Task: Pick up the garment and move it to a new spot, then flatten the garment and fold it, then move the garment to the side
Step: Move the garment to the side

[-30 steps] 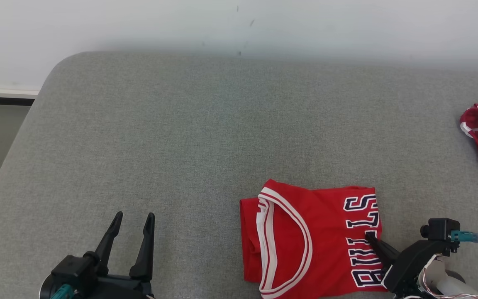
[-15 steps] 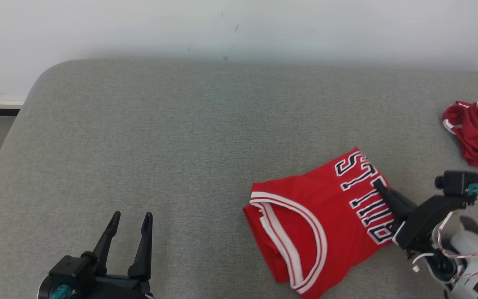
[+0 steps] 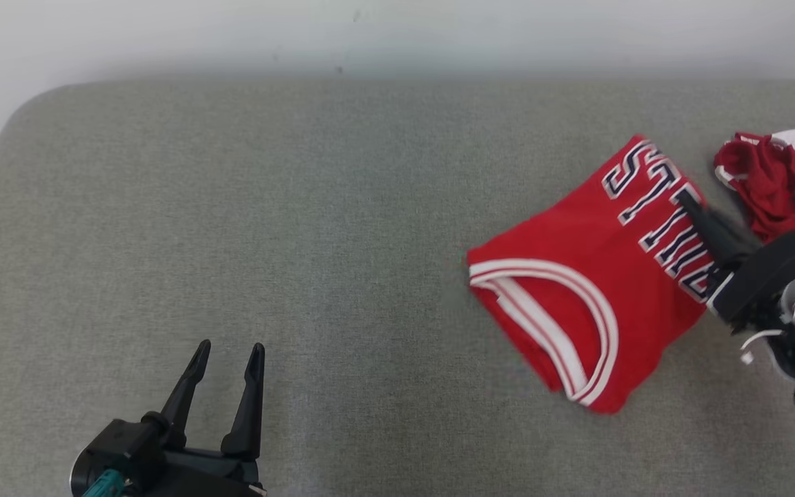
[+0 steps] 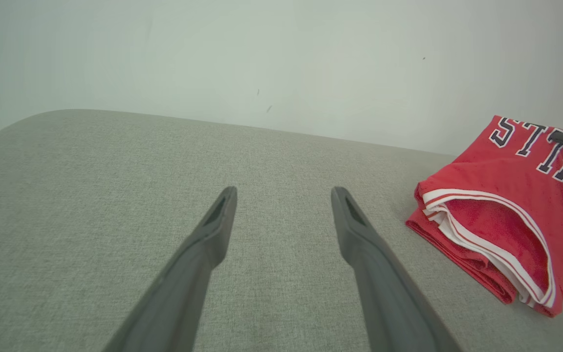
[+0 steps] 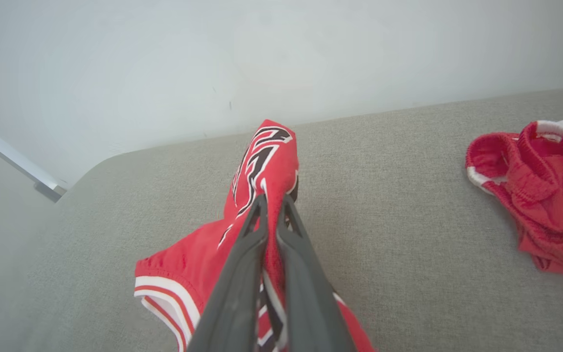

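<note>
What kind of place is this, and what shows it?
Probably a room with a bed or sofa: a wide grey fabric cushion against a plain white wall, with a folded red basketball jersey on it.

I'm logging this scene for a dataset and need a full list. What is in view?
folded red jersey with white trim and dark lettering: one, red, on the right part of the surface, its lettered end held by the right gripper
crumpled red garment with white trim: one, red, at the far right of the surface, apart from the jersey
grey woven padded surface: one, grey, under both garments
plain wall: one, off-white, behind the surface
left gripper: one, dark, lower left, open above bare surface
right gripper: one, dark, at the right, shut on the jersey
</note>
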Controlling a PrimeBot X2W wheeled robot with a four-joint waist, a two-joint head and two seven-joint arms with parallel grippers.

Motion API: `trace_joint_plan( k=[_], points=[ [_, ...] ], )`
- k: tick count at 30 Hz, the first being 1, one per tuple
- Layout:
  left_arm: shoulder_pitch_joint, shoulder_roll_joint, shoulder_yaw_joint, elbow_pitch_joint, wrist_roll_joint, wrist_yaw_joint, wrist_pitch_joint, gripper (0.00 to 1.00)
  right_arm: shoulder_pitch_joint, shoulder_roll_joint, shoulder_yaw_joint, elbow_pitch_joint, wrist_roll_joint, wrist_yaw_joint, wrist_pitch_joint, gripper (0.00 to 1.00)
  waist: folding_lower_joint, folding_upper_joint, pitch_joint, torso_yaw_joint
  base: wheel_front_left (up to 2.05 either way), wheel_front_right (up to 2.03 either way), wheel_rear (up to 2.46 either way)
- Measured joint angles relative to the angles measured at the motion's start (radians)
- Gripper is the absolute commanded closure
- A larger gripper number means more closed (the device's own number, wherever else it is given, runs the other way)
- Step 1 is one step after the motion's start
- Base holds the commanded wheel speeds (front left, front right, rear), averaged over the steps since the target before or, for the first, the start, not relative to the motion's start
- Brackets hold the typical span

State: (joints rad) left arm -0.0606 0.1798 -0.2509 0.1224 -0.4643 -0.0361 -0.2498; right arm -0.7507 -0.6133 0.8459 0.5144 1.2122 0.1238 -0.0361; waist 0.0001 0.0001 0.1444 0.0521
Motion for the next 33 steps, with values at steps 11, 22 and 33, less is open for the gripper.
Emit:
trace_joint_plan(
  k=[11,22,33],
  points=[
    [-0.045,0.007,-0.009,-0.030,0.022,-0.009,0.000,0.00,-0.127,-0.068,-0.041,0.021,-0.007,0.000,-0.001,1.00,0.0001,0.0000,0.075,-0.022,0.00,0.00,0.00],
    [-0.092,0.026,-0.005,-0.063,0.028,-0.017,0.001,0.00,-0.245,-0.090,-0.092,0.071,-0.016,0.000,-0.021,1.00,0.0000,0.0001,0.181,-0.032,0.00,0.00,0.00],
    [-0.125,0.043,0.011,-0.063,0.031,-0.018,0.002,0.00,-0.311,-0.097,-0.170,0.198,-0.001,-0.021,-0.098,1.00,0.0001,0.0001,0.284,-0.040,0.00,0.00,0.00]
  ],
)
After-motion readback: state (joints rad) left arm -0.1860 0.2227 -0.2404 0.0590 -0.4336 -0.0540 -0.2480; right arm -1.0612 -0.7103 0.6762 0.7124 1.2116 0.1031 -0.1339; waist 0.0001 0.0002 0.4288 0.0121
